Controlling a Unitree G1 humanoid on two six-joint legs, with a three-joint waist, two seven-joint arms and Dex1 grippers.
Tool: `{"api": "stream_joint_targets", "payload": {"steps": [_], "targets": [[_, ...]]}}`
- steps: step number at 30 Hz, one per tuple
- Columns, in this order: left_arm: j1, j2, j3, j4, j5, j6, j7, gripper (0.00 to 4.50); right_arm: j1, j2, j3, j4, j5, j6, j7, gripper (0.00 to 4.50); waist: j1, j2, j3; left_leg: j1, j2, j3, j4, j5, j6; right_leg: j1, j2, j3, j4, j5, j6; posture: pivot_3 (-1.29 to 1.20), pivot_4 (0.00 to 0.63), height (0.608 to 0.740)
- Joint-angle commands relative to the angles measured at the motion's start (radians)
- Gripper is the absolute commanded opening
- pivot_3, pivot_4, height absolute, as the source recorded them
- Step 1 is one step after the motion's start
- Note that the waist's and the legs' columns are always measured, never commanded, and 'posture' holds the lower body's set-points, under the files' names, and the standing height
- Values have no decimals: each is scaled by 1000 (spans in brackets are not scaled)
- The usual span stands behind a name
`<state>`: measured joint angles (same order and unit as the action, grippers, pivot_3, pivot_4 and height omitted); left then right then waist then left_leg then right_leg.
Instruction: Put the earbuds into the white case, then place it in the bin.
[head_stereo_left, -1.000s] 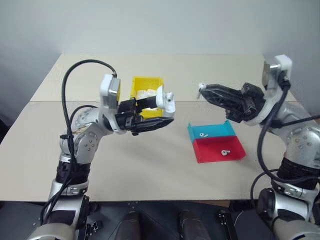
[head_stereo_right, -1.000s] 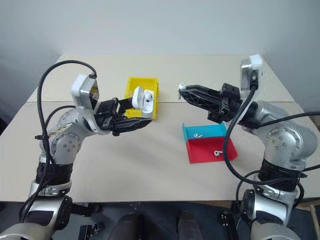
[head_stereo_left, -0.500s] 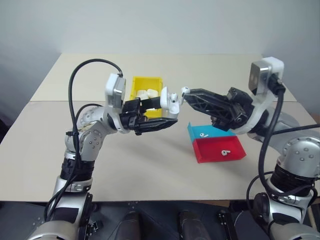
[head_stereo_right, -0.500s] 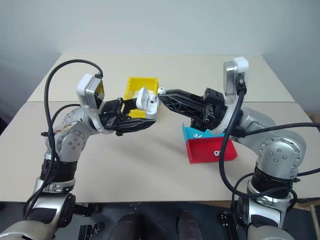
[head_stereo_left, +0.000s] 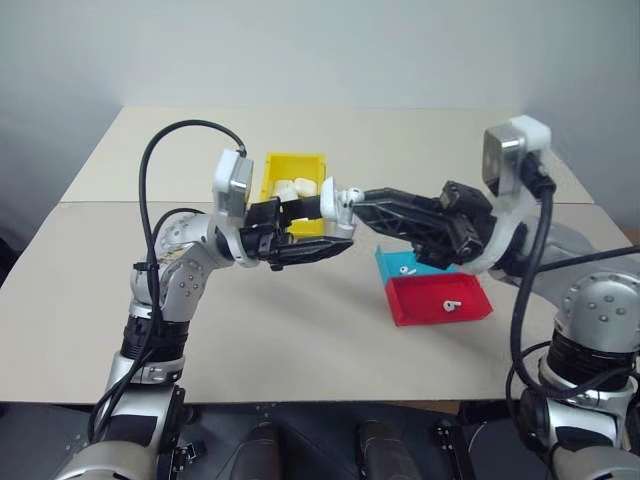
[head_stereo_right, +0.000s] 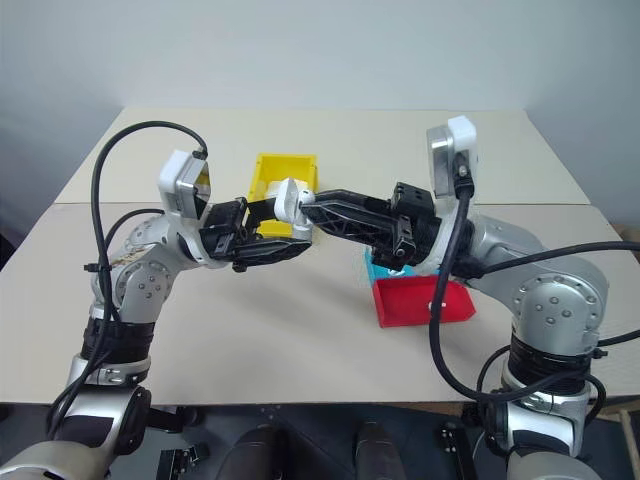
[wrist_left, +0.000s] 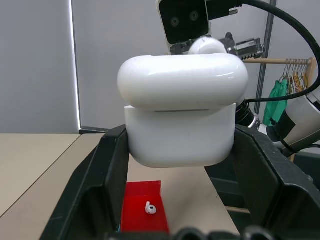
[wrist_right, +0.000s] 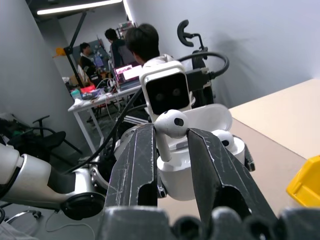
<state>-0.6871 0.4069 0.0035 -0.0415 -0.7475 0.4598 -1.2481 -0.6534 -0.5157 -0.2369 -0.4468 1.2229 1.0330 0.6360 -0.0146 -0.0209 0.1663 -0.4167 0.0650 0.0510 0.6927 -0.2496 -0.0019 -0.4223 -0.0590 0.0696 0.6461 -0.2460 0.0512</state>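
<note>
- Gripping the white case (wrist_left: 181, 117) between its two black fingers, the left gripper (head_stereo_left: 335, 232) sits closed on the case's lower half at the centre of the left eye view, above the beige table (head_stereo_left: 300, 330).
- The case's lid stands open in the right wrist view, and one earbud (wrist_right: 223, 138) already sits in a socket inside.
- The right gripper (wrist_right: 170, 145) reaches in from the right side of the head views, its fingers pinched on a second earbud (wrist_right: 169, 127), whose bulb is above the fingers and whose stem hangs between them, just over the open case.
- The tips of the two grippers meet at the case, in front of the yellow bin (head_stereo_left: 293, 180).
- The yellow bin stands on the table behind the grippers, just above centre, with several white cases (head_stereo_left: 292, 186) lying in it.
- A blue tray (head_stereo_left: 432, 268) and a red tray (head_stereo_left: 440, 299) lie side by side, touching, right of centre.
- One earbud rests in the blue tray (head_stereo_left: 406, 270) and another in the red tray (head_stereo_left: 451, 304).
- People sit at a desk (wrist_right: 95, 100) in the background of the right wrist view.
</note>
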Motion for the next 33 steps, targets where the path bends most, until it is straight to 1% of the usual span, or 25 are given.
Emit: {"api": "stream_joint_targets", "payload": {"steps": [1,7,12,14,17,26,29,33], "targets": [[-13,-6,14,-26,-6,-22,0,2775,2,-28,12,-33,-12,-39,3,718,0,0,0,0,0,0,0,0,0,0,0,0,0,0,0,0,150,740],[-8,-15,16,-42,-9,-24,8,2775,5,-60,45,-42,-52,-64,10,718,0,0,0,0,0,0,0,0,0,0,0,0,0,0,0,0,150,740],[-9,-17,17,-42,-8,-26,14,2775,10,-91,72,-44,-92,-95,56,718,0,0,0,0,0,0,0,0,0,0,0,0,0,0,0,0,150,740],[-10,-17,19,-42,-7,-26,15,2775,10,-102,80,-41,-101,-102,65,1446,0,0,0,0,0,0,0,0,0,0,0,0,0,0,0,0,150,740],[-10,-17,21,-41,-6,-27,16,2775,12,-118,83,-36,-115,-113,81,2364,0,0,0,0,0,0,0,0,0,0,0,0,0,0,0,0,150,740],[-6,-19,20,-31,3,-31,20,2775,35,-197,30,-44,-88,-133,173,2364,1,0,0,0,0,0,0,0,0,0,0,0,-1,0,0,0,150,740],[6,-37,9,-31,24,-51,42,2775,25,-235,13,-33,-91,-144,210,2364,1,0,0,0,0,0,0,0,0,0,0,0,-1,0,0,0,150,740],[25,-85,-39,-46,91,-103,95,2775,-70,-333,41,47,-206,-177,271,1666,2,0,0,0,0,0,0,0,0,0,0,0,-1,0,0,0,150,740]]}}
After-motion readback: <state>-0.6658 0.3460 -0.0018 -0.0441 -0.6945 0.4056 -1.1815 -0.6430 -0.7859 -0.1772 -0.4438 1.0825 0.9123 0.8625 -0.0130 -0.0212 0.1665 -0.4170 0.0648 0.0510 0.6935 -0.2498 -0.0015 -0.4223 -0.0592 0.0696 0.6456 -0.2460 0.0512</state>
